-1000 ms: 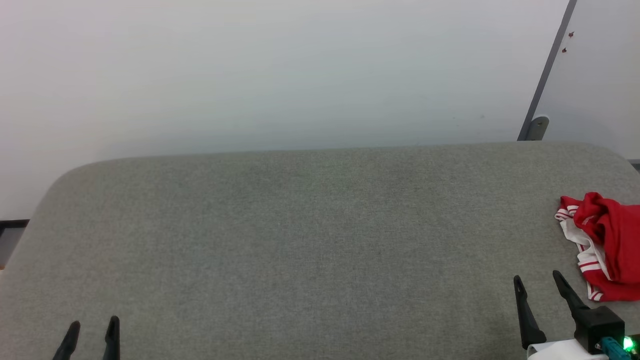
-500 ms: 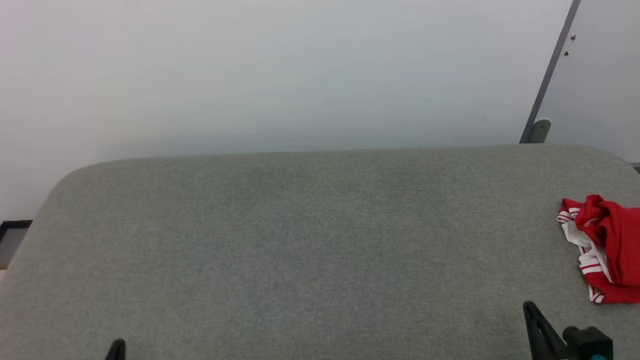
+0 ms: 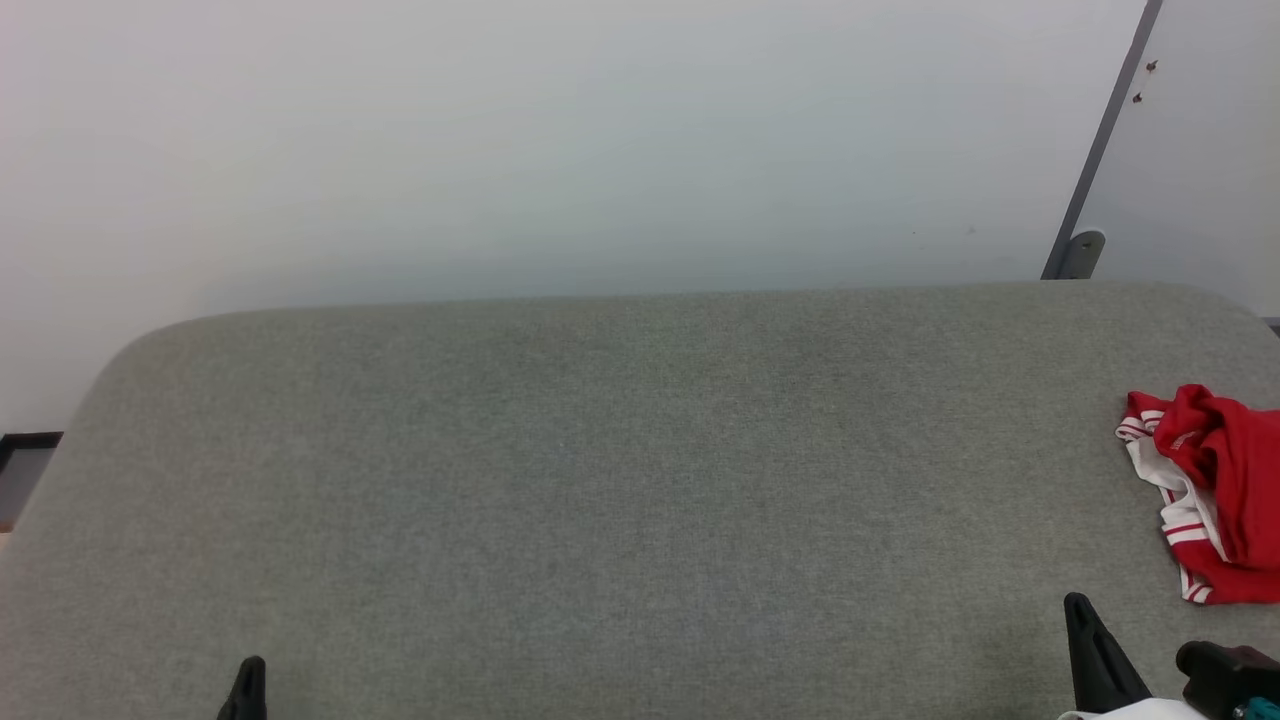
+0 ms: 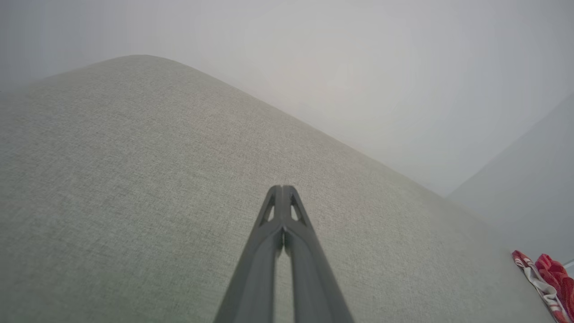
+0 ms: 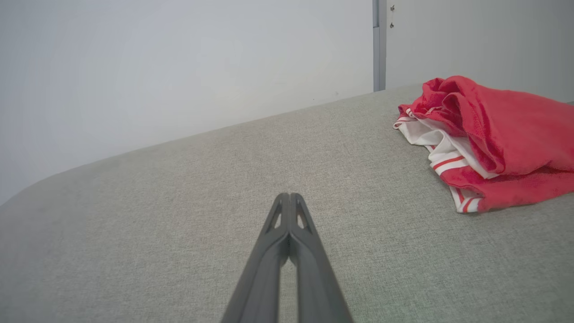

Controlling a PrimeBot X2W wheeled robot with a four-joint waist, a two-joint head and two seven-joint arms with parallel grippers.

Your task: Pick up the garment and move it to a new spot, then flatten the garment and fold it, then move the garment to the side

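Inspecting the grey fabric-covered surface [image 3: 600, 480]: found the garment [image 3: 1215, 490], a red jersey T-shirt with white sleeves and red-and-white striped trim, bunched in a heap at the right edge, roughly midway between the far and near edges, and partly cut off by the head view's right border. Noted red cloth folded over the top of the heap, with white sleeve and striped trim exposed along its left and near sides. Could not make out any print among the folds. Found the left gripper [image 4: 282, 190] pressed shut at the tips with nothing between, poised over bare fabric by the near left corner, well apart from the garment. Found the right gripper [image 5: 289, 197] likewise pressed shut on nothing, low over the surface by the near right corner, near the garment but clear of it, pointing past its left side. Recorded a plain pale wall [image 3: 500, 150] behind the far edge, with a dark upright strip [image 3: 1100, 150] toward the far right corner.
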